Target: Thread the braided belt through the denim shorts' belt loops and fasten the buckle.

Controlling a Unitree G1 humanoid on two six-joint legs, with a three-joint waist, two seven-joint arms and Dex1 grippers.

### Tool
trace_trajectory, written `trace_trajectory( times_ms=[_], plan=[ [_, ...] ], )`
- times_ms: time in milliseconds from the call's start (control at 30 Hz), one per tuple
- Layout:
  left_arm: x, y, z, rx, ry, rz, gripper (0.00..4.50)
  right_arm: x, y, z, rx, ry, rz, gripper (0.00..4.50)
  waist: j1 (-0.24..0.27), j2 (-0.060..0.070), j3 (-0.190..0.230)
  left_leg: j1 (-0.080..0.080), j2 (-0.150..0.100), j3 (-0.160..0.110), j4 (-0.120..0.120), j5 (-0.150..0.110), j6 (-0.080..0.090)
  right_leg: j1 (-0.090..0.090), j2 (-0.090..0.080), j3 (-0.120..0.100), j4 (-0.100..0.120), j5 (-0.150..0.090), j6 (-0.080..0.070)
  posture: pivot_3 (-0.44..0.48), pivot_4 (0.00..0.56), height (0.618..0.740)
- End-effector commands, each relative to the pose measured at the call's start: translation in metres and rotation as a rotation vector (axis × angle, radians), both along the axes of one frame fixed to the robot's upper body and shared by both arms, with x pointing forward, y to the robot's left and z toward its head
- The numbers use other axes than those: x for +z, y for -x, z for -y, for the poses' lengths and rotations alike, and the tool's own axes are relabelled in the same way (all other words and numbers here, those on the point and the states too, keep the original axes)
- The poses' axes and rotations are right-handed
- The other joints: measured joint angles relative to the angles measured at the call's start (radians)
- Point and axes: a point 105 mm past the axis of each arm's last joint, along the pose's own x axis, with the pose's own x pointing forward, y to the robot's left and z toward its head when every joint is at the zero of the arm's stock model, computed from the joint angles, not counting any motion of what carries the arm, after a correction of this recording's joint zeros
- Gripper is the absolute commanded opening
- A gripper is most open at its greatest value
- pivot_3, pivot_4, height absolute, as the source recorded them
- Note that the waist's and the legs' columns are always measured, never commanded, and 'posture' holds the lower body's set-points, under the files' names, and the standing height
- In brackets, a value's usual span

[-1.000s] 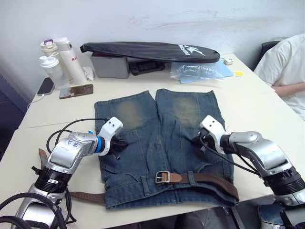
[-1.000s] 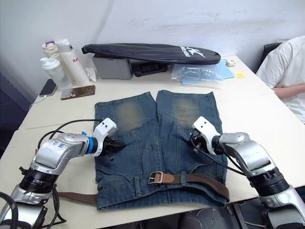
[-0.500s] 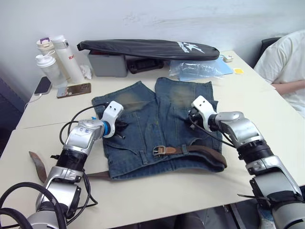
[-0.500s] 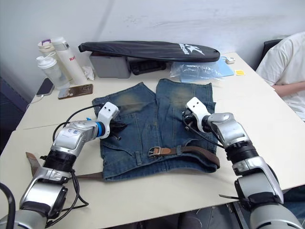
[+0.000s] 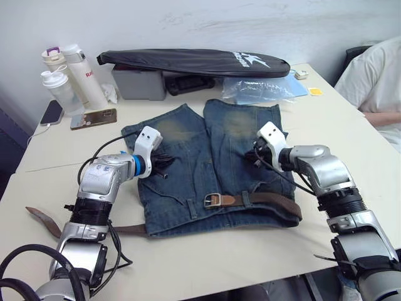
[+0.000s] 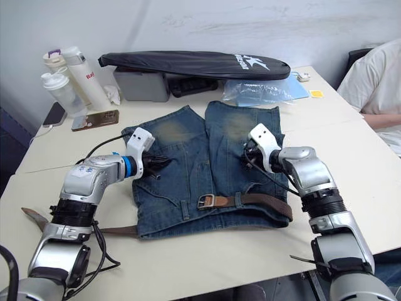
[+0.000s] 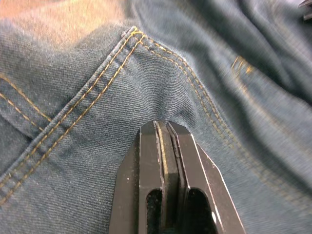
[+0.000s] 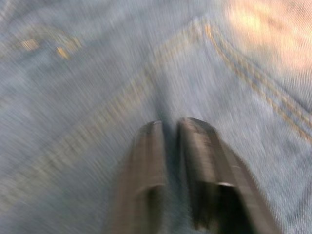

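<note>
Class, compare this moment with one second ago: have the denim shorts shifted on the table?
Yes. The denim shorts have slid away from the table's near edge, toward the long black bag at the far side.

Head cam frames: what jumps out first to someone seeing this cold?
The denim shorts lie flat mid-table, with the braided belt along the waistband at the near edge and the buckle at its middle. Both grippers sit on the denim, the left gripper pinching fabric and the right gripper with its fingers parted. Behind the shorts, a long black bag lies across a grey box.
</note>
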Motion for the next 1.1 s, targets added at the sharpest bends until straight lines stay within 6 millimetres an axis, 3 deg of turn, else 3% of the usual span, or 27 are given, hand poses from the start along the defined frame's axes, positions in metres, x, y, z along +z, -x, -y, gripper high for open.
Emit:
trace_trajectory(
  times_ms=[33, 133, 233, 367, 500, 533, 600, 633, 700, 767, 800, 867, 1100],
  plan=[
    [0.021, 0.0, -0.001, -0.02, 0.005, 0.062, 1.95, 0.024, 0.0, -0.001, 0.003, -0.039, 0.055, 2.99, -0.003, 0.0, 0.001, 0.0, 0.0, 0.0, -0.001, 0.0, 0.0, 0.0, 0.0, -0.001, 0.0, 0.0, 0.0, 0.0, 0.15, 0.622],
    [0.029, 0.002, -0.006, -0.029, -0.004, 0.073, 3.26, 0.04, 0.0, 0.003, -0.009, -0.036, 0.101, 4.36, -0.004, 0.0, 0.003, 0.001, 0.0, 0.0, -0.002, 0.0, 0.0, 0.0, 0.0, -0.002, -0.004, 0.0, 0.0, 0.0, 0.15, 0.622],
    [0.039, 0.003, -0.014, -0.031, -0.001, 0.089, 4.45, 0.053, 0.004, 0.005, 0.0, -0.044, 0.123, 4.5, -0.003, 0.0, 0.003, 0.002, 0.0, 0.0, -0.006, 0.0, 0.001, 0.0, 0.0, -0.004, -0.013, 0.0, 0.0, 0.0, 0.15, 0.622],
    [0.056, 0.018, -0.015, -0.123, 0.032, 0.1, 4.45, 0.064, 0.021, 0.002, 0.06, -0.048, 0.134, 4.5, -0.004, 0.0, 0.003, 0.005, 0.0, 0.001, -0.016, 0.001, 0.0, 0.0, 0.001, -0.004, -0.019, 0.001, -0.001, 0.0, 0.15, 0.622],
    [0.068, 0.036, -0.014, -0.219, 0.045, 0.12, 4.45, 0.062, 0.033, 0.0, 0.094, -0.024, 0.143, 4.5, -0.006, 0.003, 0.008, 0.007, 0.0, 0.001, -0.016, 0.001, 0.0, 0.001, 0.002, -0.004, -0.018, 0.002, -0.002, 0.0, 0.15, 0.627],
    [0.069, 0.044, -0.015, -0.254, 0.039, 0.121, 4.45, 0.06, 0.037, -0.002, 0.1, -0.034, 0.128, 4.5, -0.015, 0.005, 0.007, 0.004, -0.008, -0.014, -0.029, 0.002, 0.004, 0.021, -0.014, -0.013, -0.034, -0.001, 0.0, 0.0, 0.15, 0.629],
    [0.068, 0.058, -0.019, -0.307, 0.029, 0.116, 4.45, 0.055, 0.047, -0.005, 0.119, -0.059, 0.092, 4.5, -0.039, 0.007, 0.014, 0.006, -0.032, -0.039, -0.058, 0.016, 0.024, 0.042, -0.033, -0.053, -0.049, -0.001, 0.002, 0.0, 0.15, 0.634],
    [0.067, 0.063, -0.022, -0.321, 0.02, 0.117, 4.45, 0.054, 0.051, -0.006, 0.128, -0.065, 0.081, 4.5, -0.042, 0.009, 0.02, 0.011, -0.04, -0.051, -0.071, 0.032, 0.024, 0.056, -0.038, -0.06, -0.06, 0.001, 0.006, 0.0, 0.15, 0.637],
    [0.064, 0.072, -0.03, -0.33, 0.012, 0.11, 4.45, 0.05, 0.059, -0.009, 0.15, -0.068, 0.06, 4.5, -0.043, 0.01, 0.034, 0.02, -0.054, -0.073, -0.097, 0.041, 0.019, 0.081, -0.048, -0.087, -0.077, 0.002, 0.008, 0.0, 0.15, 0.643],
    [0.061, 0.08, -0.039, -0.327, 0.012, 0.099, 4.45, 0.049, 0.07, -0.012, 0.192, -0.079, 0.032, 4.5, -0.033, 0.008, 0.049, 0.024, -0.063, -0.098, -0.121, 0.061, -0.004, 0.097, -0.049, -0.098, -0.094, 0.006, 0.015, 0.0, 0.15, 0.643],
    [0.06, 0.082, -0.045, -0.313, 0.017, 0.095, 4.45, 0.049, 0.075, -0.014, 0.224, -0.081, 0.028, 4.5, -0.019, 0.009, 0.057, 0.032, -0.06, -0.095, -0.124, 0.069, -0.018, 0.094, -0.041, -0.084, -0.101, 0.009, 0.023, 0.0, 0.15, 0.643],
    [0.058, 0.083, -0.057, -0.256, 0.022, 0.081, 4.45, 0.051, 0.086, -0.016, 0.275, -0.086, 0.011, 4.5, 0.007, 0.007, 0.069, 0.033, -0.058, -0.096, -0.131, 0.08, -0.034, 0.101, -0.034, -0.076, -0.11, 0.014, 0.033, 0.0, 0.15, 0.643],
    [0.056, 0.093, -0.121, 0.053, 0.106, 0.035, 4.45, 0.055, 0.131, -0.026, 0.517, -0.055, -0.081, 4.5, 0.02, -0.002, 0.078, 0.043, -0.064, -0.091, -0.141, 0.09, -0.027, 0.107, -0.033, -0.055, -0.122, 0.022, 0.047, 0.0, 0.15, 0.643]
  ],
)
